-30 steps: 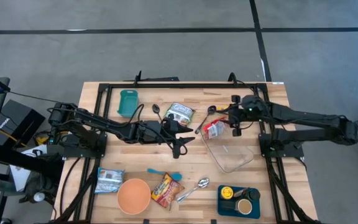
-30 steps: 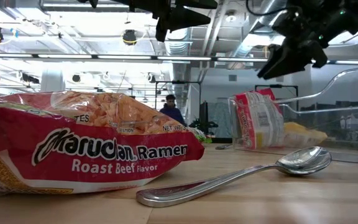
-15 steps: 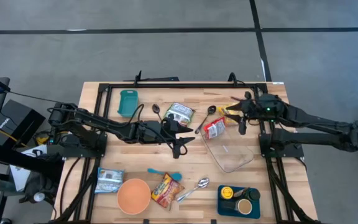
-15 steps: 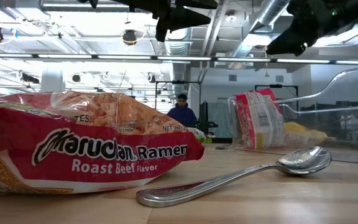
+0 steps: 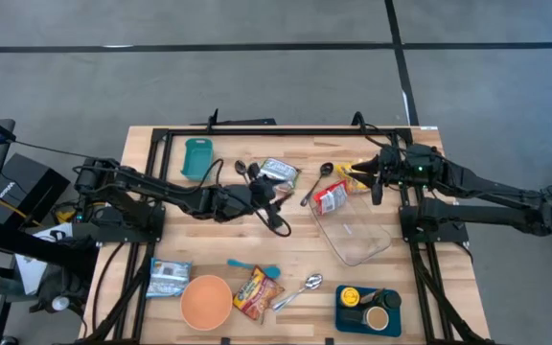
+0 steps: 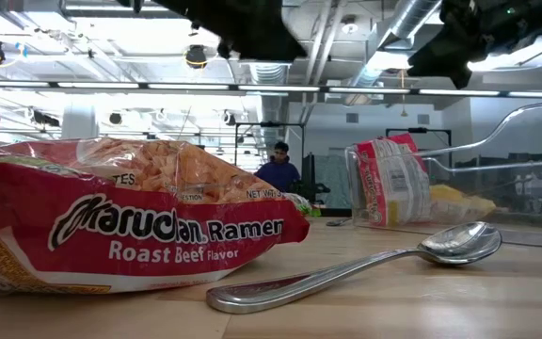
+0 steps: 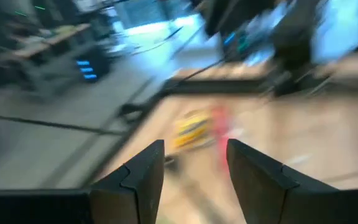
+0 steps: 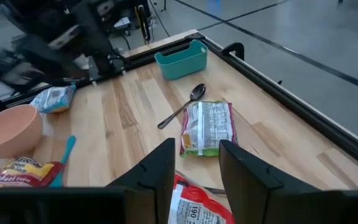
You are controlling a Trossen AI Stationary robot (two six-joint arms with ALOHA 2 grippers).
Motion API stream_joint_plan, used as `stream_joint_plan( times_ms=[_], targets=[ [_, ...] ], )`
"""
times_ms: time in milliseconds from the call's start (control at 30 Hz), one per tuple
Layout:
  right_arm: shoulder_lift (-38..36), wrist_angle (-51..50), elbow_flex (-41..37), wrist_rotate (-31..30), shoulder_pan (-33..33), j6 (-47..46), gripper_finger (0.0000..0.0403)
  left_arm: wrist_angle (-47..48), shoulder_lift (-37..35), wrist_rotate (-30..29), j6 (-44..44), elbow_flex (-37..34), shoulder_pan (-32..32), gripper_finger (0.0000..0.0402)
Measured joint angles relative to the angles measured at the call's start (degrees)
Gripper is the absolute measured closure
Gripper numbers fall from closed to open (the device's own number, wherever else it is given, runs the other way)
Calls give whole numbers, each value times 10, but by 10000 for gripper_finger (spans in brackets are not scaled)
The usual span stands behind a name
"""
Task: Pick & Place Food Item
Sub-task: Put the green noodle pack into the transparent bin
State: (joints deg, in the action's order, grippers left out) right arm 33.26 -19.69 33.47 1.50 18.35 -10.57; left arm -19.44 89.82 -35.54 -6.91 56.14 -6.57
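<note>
Background person [image 6: 278,168] only at table height.

I note a grey floor [image 5: 257,77] crossed by dark lines, ceiling ducts [image 6: 407,24] and strip lights overhead (bright), one person [image 6: 278,169] standing beyond the table.

A lab: exposed ceiling ducts [image 6: 398,33], strip lights; a person [image 6: 278,169] at workstations.

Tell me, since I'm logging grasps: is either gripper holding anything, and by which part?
Nothing is held. The left gripper shows an empty gap between its fingers, and so does the right gripper, above the yellow packet beside the clear container.
</note>
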Motion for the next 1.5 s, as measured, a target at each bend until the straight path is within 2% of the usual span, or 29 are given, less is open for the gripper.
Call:
stream_joint_plan(
  times_ms=[133,500,600,767,967,1233,1500],
  targets=[
    [1,-8,0,0,0,0,284,76,0,-52,-60,0,23,234],
    [1,-15,0,0,0,0,284,247,0,-56,-76,0,71,234],
    [1,-16,0,0,0,0,284,278,0,-47,-75,0,77,234],
    [1,-17,0,0,0,0,285,311,0,3,-63,0,88,234],
    [1,-17,0,0,0,0,285,283,0,14,-59,-43,95,234],
    [1,-17,0,0,0,3,285,188,0,14,-59,-113,101,234],
    [1,-15,0,0,0,5,285,177,9,14,-59,-143,100,234]
  ],
)
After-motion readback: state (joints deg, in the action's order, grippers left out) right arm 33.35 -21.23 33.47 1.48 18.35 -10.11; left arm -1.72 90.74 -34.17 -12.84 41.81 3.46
